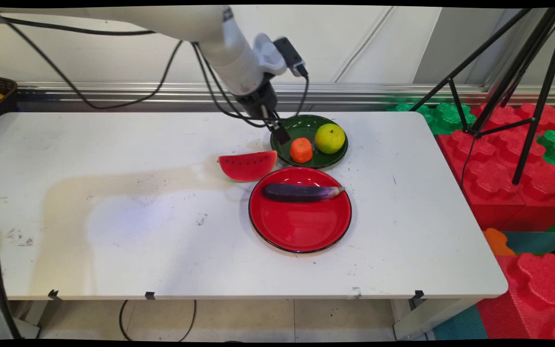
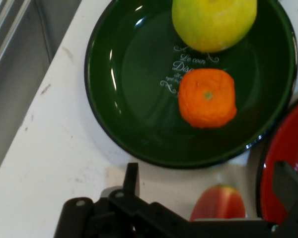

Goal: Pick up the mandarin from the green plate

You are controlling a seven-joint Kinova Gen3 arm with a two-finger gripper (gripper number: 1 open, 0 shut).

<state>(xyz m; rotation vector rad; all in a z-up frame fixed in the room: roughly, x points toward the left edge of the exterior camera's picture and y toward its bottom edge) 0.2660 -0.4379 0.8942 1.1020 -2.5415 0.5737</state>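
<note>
- Hand spread wide, empty, above the green plate's near rim, by the watermelon slice.
- White script on plate, partly hidden behind orange; unreadable.

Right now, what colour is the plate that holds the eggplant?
Red, with a thin black rim. The plate and the eggplant show best in the main view.

green plate glossy, enamel-like; orange on it rough, dimpled; red plate glossy; worktop matt, scuffed; pincer matt black.
</note>
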